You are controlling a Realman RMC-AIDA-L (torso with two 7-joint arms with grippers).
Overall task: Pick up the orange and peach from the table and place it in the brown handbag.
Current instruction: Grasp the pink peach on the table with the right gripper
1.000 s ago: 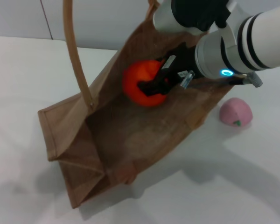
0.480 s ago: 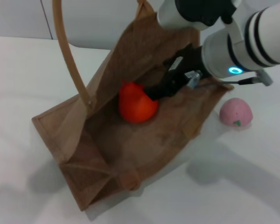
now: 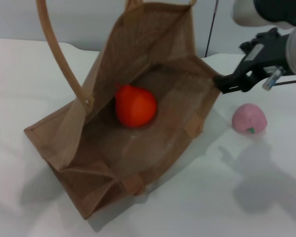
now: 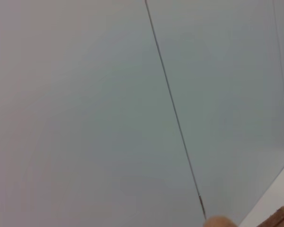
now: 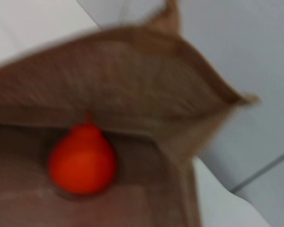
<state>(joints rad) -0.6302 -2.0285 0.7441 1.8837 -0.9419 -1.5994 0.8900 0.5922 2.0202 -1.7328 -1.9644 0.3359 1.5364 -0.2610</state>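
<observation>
A pale grey panelled wall (image 3: pixel 89 24) runs along 12 o'clock behind the white surface (image 3: pixel 227 197), thin vertical seams dividing it

Brown handbag (image 3: pixel 138 143) mouth wide open, orange (image 3: pixel 134 105) alone inside. Peach (image 3: pixel 249 118) on bare table (image 3: pixel 246 197), approachable all round. Right gripper (image 3: pixel 222 84) just above bag rim.

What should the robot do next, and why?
Probably swing the right gripper over and down to the peach. The orange already lies inside the handbag, and the gripper is empty, just outside the bag's rim. The peach sits alone on the table, close below it, so it is the only fruit left to pick up.
</observation>
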